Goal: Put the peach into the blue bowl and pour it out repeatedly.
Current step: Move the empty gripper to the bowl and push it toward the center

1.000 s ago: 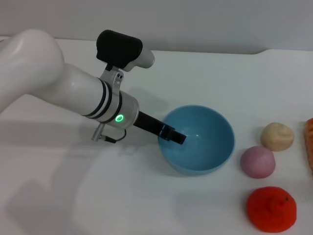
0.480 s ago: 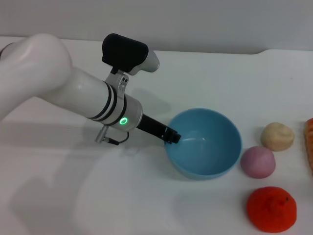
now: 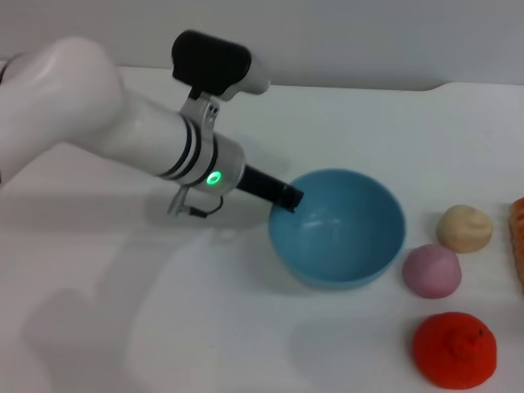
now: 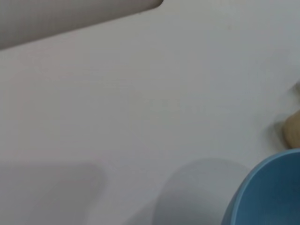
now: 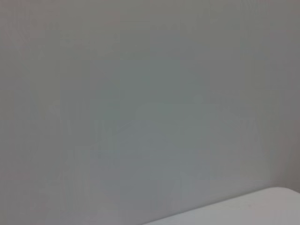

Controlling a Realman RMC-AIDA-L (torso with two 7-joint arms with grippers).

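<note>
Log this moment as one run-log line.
left tool: gripping blue bowl rim | bowl: empty | peach: on table, right of bowl | right arm: unseen

- The blue bowl sits on the table, a little right of the middle.
- The left gripper is at the bowl's left rim, its arm reaching in from the far left.
- The peach lies on the table just right of the bowl, at its nearer side.
- The beige ball lies right of the bowl, just behind the peach.
- The orange-red fruit lies nearer than the peach, at the near right.
- Nothing lies in the bowl.
</note>
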